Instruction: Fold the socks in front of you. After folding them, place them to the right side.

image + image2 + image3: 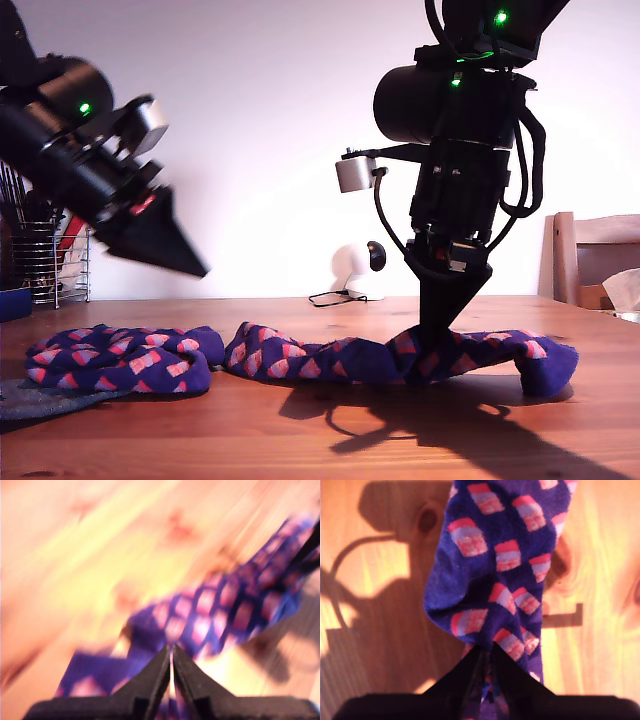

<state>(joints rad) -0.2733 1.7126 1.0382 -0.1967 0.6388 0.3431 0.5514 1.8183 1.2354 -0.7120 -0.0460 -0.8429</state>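
On the wooden tabletop (300,440) lie two checked socks, dark purple-blue with red-pink diamonds. The first checked sock (120,358) is at the exterior view's left, bunched into a low heap, and under its left end shows the edge of a plain grey sock (40,400), flat on the wood. Just beside it, toward the exterior view's right, the second checked sock (400,358) lies stretched out; its middle is lifted into a small peak and its far end droops back down to the tabletop.

My first gripper (195,265) is in the air at the exterior view's left, tilted, above the first checked sock and not touching it. Its pincer is nearly closed, only a thin slit between the two tips, and it holds nothing. Its own camera is very blurred but shows checked cloth (220,610) ahead of the tips.

My second gripper (438,335) points straight down at the peak of the second checked sock. Its pincer is closed on a fold of this sock (495,575), with the cloth gathered between the tips.

Behind, at the exterior view's left, stands a wire rack (50,260); at its right, a wooden chair (590,255).
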